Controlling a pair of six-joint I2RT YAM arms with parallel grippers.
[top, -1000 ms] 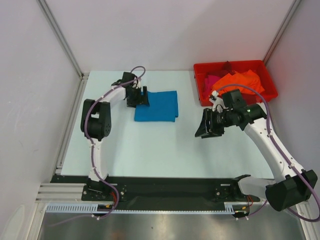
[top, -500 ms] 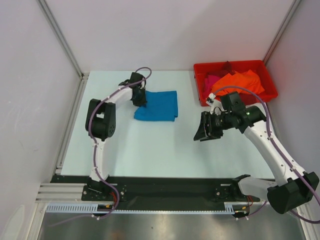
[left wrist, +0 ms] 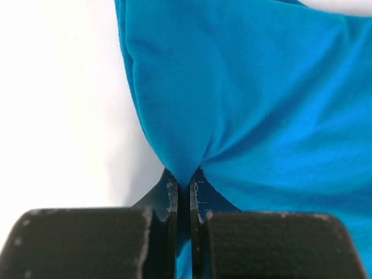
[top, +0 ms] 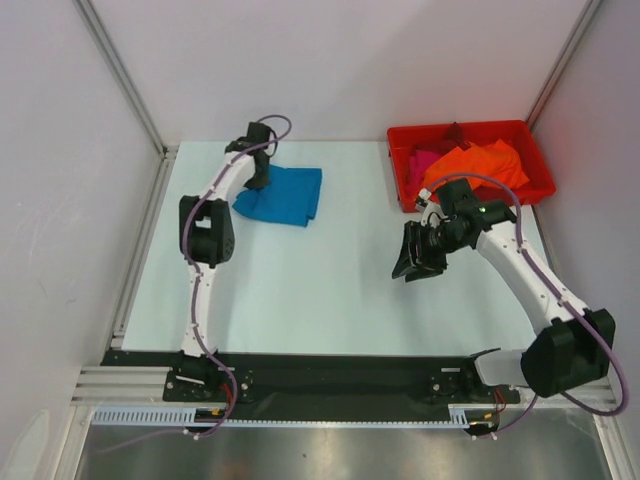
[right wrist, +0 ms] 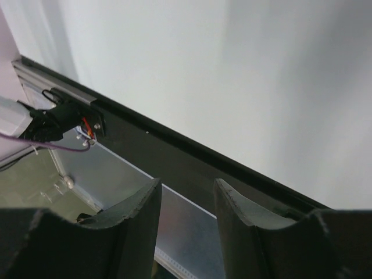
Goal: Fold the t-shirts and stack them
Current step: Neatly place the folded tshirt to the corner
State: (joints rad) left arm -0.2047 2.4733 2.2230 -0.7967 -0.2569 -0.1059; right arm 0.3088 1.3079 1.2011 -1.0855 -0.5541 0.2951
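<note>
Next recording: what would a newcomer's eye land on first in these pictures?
The teal-blue t-shirt, lying at the far left of the table, stands out first; the left gripper is shut on its left edge, the cloth bunched in its grip in the wrist view. Next comes the red bin at far right, heaped with an orange t-shirt and a pink t-shirt. The right gripper hangs open and empty over mid-table.

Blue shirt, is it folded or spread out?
Folded: the blue shirt is a compact block, no sleeves showing, its edge pinched by the left gripper.
</note>
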